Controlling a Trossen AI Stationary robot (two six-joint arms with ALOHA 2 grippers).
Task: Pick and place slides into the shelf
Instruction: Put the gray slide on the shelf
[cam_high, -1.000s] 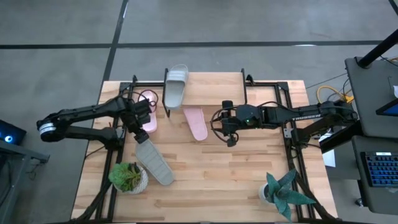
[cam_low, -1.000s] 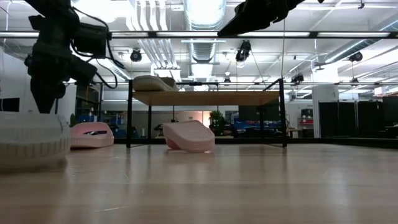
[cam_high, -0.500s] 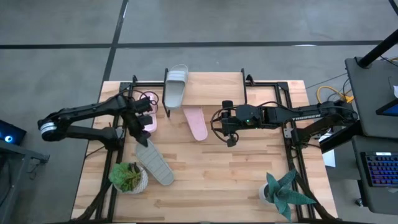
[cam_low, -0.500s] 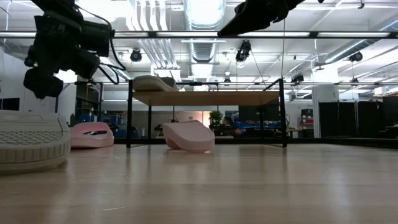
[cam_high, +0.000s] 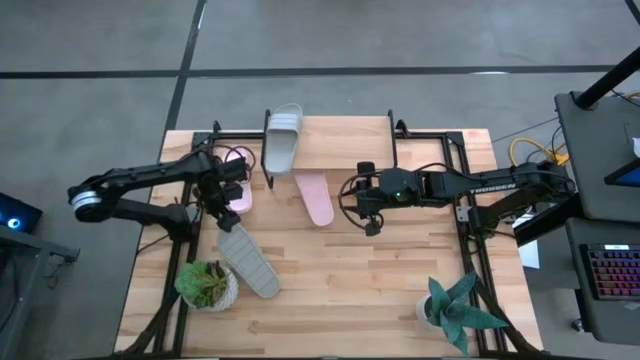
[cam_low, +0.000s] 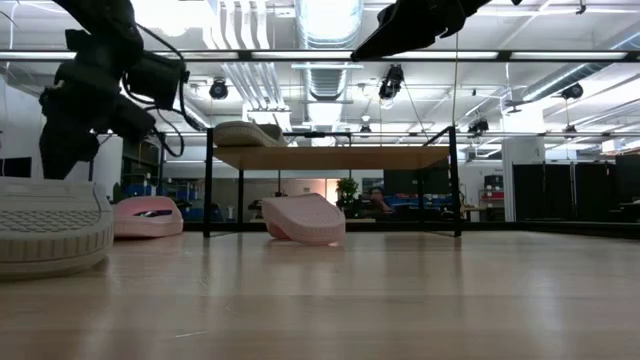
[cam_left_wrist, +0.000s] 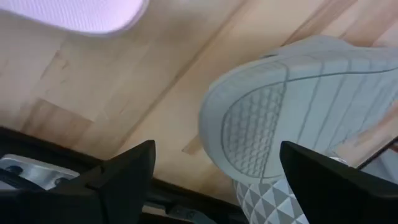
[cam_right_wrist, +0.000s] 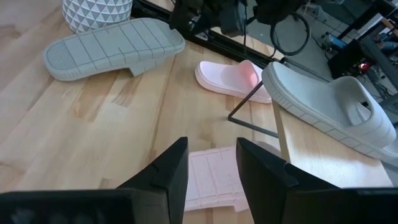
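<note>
From the high view, my left claw (cam_high: 222, 192) hangs over the table's (cam_high: 380, 290) left side, between the pink slide (cam_high: 238, 190) lying just left of the shelf and the grey slide (cam_high: 248, 260) resting sole-up nearer me, beside the potted plant (cam_high: 207, 284). One grey slide (cam_high: 282, 138) already sits on the shelf (cam_high: 350, 145), toward its left end. My right claw (cam_high: 364, 205) hovers just right of the second pink slide (cam_high: 316, 197), which lies on the table in front of the shelf.

In the low view the left claw (cam_low: 62, 150) is raised clear above the grey sole (cam_low: 50, 225); both pink slides (cam_low: 148, 216) (cam_low: 303, 218) rest on the table beside or before the shelf (cam_low: 330, 157).

The left wrist view shows its fingers (cam_left_wrist: 124, 171) spread wide, nothing between them, the grey sole (cam_left_wrist: 292, 118) below.

The right wrist view shows narrowly parted fingers (cam_right_wrist: 168, 171) holding nothing, straddling the sight of the pink slide's sole (cam_right_wrist: 211, 177) beneath.

I judge three slides remain unplaced and I'm between grasps. Next I'd lower the left claw onto the grey slide's edge, pinch it, and carry it to the shelf's free space.
</note>
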